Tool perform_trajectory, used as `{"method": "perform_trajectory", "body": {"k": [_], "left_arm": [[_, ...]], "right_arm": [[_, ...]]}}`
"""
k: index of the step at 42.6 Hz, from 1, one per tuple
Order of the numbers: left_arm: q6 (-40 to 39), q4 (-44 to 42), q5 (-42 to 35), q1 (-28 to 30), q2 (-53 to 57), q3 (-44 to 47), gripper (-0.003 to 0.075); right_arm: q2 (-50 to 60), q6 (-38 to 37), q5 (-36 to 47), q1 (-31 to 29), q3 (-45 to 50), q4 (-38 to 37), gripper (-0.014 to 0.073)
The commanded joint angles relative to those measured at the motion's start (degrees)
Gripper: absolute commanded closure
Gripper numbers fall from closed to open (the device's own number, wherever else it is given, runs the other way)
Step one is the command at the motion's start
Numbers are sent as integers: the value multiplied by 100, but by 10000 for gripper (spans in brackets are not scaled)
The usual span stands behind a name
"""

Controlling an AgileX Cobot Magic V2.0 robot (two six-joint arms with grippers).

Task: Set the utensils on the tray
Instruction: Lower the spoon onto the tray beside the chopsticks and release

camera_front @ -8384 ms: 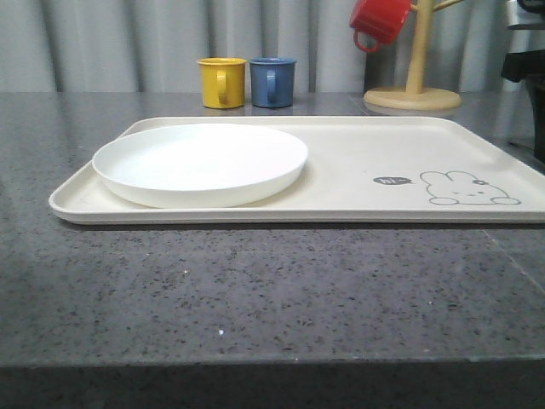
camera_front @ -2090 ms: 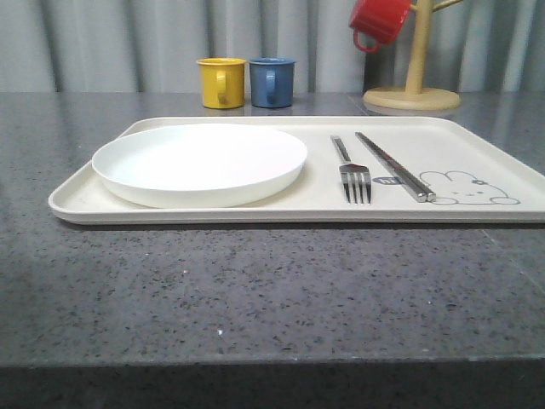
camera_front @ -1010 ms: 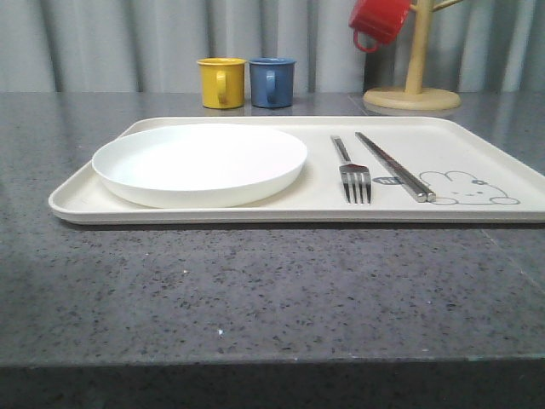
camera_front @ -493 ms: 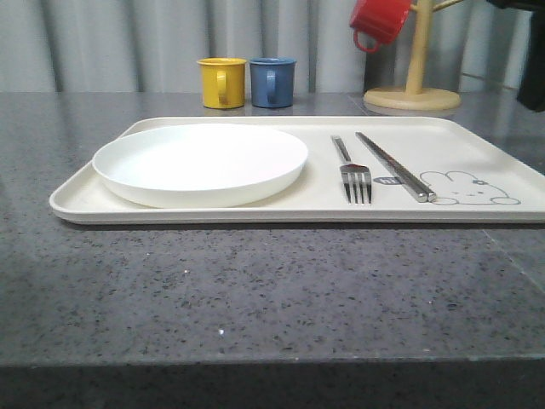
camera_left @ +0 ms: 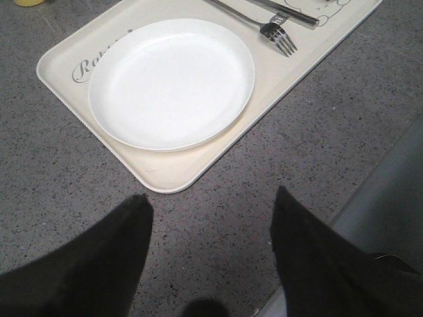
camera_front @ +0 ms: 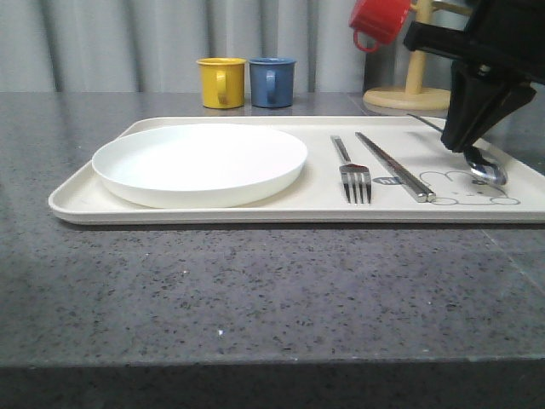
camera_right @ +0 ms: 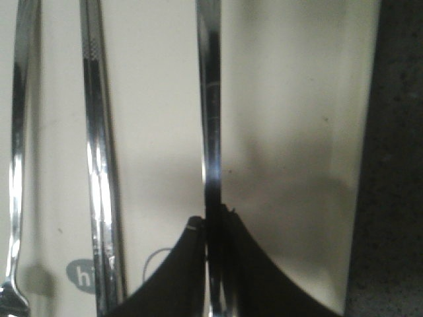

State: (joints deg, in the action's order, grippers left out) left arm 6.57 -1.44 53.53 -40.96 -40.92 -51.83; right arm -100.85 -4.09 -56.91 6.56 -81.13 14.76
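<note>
The cream tray (camera_front: 255,213) lies across the table with a fork (camera_front: 353,175) and a pair of chopsticks (camera_front: 393,166) side by side on its right half. My right gripper (camera_front: 464,141) hangs over the tray's right end, shut on the handle of a spoon (camera_front: 485,166) whose bowl sits low over the rabbit drawing. In the right wrist view the gripper (camera_right: 210,228) pinches the spoon handle (camera_right: 211,132), beside the chopsticks (camera_right: 99,165) and fork (camera_right: 16,165). My left gripper (camera_left: 211,224) stands open over bare table near the tray (camera_left: 59,66) corner.
A round white plate (camera_front: 200,164) fills the tray's left half. Behind the tray stand a yellow mug (camera_front: 221,82) and a blue mug (camera_front: 272,82). A red mug (camera_front: 381,21) hangs on a wooden stand (camera_front: 415,85) at the back right.
My right arm has come in from the right with the spoon, low over the tray's right end. Fork, chopsticks and plate have not moved.
</note>
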Motion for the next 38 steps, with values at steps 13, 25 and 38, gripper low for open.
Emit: {"method": "perform_trajectory", "body": {"k": [13,25,38], "left_arm": [[-56,38,-397,-38,9,-131,323],[-56,38,-397,-38,9,-131,323],[-56,38,-397,-38,9,-131,323]], "right_arm": [[464,44,125,-9,-175,2,247],[1705,1031,-249,349,48,-385,242],[3826,1070,42,1059,1766,-1105,242]]}}
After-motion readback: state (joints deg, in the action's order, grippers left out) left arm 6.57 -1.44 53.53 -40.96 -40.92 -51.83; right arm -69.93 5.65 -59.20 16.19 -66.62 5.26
